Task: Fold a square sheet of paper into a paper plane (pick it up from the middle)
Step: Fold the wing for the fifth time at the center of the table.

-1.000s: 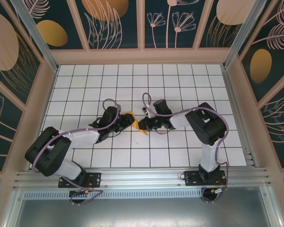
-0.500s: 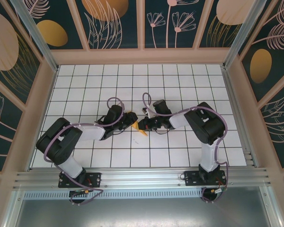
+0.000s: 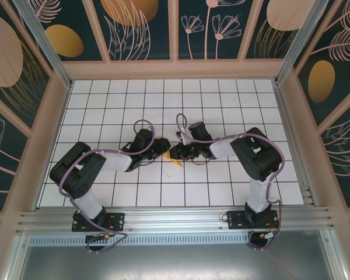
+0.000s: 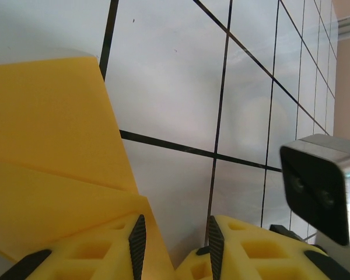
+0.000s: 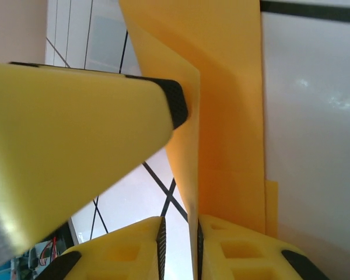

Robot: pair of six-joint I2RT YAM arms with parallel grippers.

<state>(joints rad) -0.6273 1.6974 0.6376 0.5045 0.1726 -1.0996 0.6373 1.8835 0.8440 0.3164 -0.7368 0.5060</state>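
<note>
The top view is bright and evenly lit from above. The white tiled floor (image 3: 198, 192) carries only faint, soft-edged shadows. In the left wrist view the tiles look grey with a dull sheen, their grid lines sharp. In the right wrist view glare whitens the tile at right, the folded paper (image 5: 227, 87) glows saturated, and a large yellow finger (image 5: 64, 134) at left is blurred.

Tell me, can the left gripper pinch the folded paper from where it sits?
Probably yes. The left gripper stands open, and the folded paper reaches edge-first into the gap beside one pad, nothing between. The right gripper straddles the same sheet close by, so room is tight.
</note>
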